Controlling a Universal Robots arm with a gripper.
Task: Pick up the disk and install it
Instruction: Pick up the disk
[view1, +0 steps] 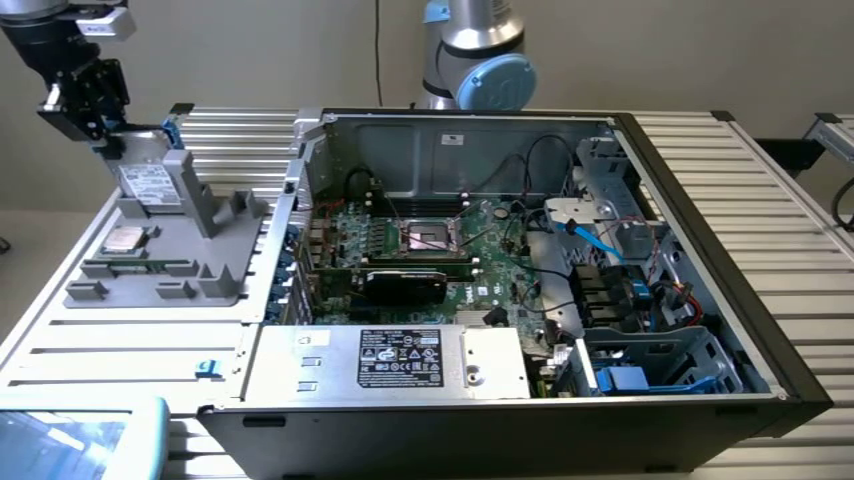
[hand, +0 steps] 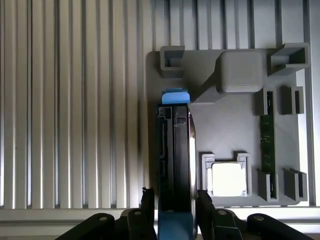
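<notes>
light: bright, even | shadows: soft, darker inside case (view1: 454, 160) | glare: chip (hand: 227, 179) washed white

Counts: 1 disk (view1: 144, 183). 1 gripper (view1: 100, 128) on 1 robot arm (view1: 470, 50). 1 grey fixture tray (view1: 220, 288) carrying 1 square silver chip (view1: 127, 238) and 1 green memory stick (view1: 134, 266). 1 open computer case (view1: 454, 160), and in it 1 silver power supply box (view1: 400, 358) with 1 black-and-white sticker, 1 black expansion card (view1: 407, 285) and 1 processor socket (view1: 430, 236). Blue cables (view1: 607, 240) in the case: at least 2, exact number unclear. 1 ribbed metal table (view1: 754, 180).
</notes>
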